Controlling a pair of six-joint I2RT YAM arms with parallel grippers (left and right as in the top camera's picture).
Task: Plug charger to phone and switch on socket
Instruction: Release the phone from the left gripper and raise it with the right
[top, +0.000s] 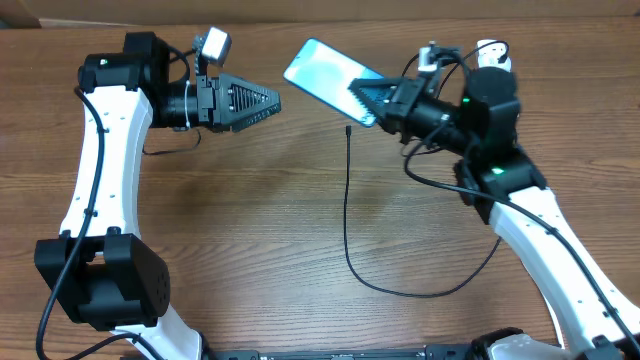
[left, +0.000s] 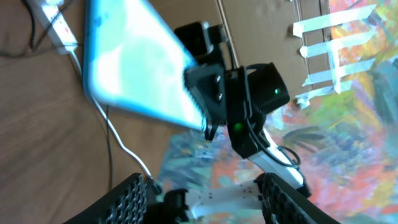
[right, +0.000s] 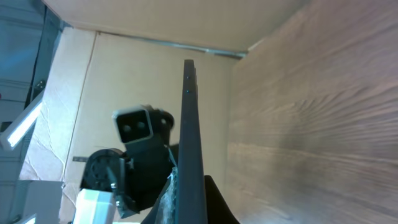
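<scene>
My right gripper (top: 368, 100) is shut on the lower end of the phone (top: 322, 70) and holds it tilted above the table, its light blue screen lit. The right wrist view shows the phone (right: 189, 124) edge-on between the jaws (right: 191, 202). The charger's black cable (top: 346, 200) lies on the table, its tip just below the phone and apart from it. My left gripper (top: 268, 98) is open and empty, left of the phone and pointing at it (left: 134, 68). The white socket (top: 488, 48) is mostly hidden behind my right arm; the left wrist view shows part of it (left: 55, 22).
The wooden table (top: 240, 220) carries the cable's loop, which runs toward the front right under my right arm. Cardboard panels stand behind the table's far edge.
</scene>
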